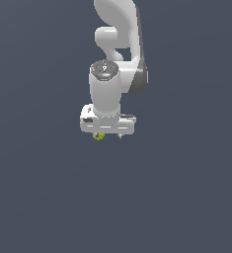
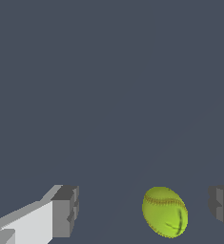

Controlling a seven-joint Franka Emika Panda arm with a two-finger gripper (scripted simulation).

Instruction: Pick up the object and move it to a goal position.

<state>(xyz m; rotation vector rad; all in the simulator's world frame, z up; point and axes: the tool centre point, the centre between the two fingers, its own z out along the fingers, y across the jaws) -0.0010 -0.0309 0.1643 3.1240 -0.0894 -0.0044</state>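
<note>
I'm in the reach step: gripper [image 1: 107, 134] is down over the ball [image 2: 165, 211], jaws spread and released, nothing grasped. The ball sits between the fingers [image 2: 66, 211], off-centre, nearer one. Next I'd centre, then close. The surface is plain dark grey; no goal marker visible.

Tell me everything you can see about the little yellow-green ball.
The ball is small, yellow-green, with thin reddish stitch-like seams and a few dark marks, looking slightly egg-shaped in the wrist view. It sits between the fingers of the tool, nearer one finger than the other, with visible gaps on both sides, so nothing grips it. In the exterior view it peeks out just under the white tool body, toward that view's left. Whether it rests on the grey surface cannot be told.
</note>
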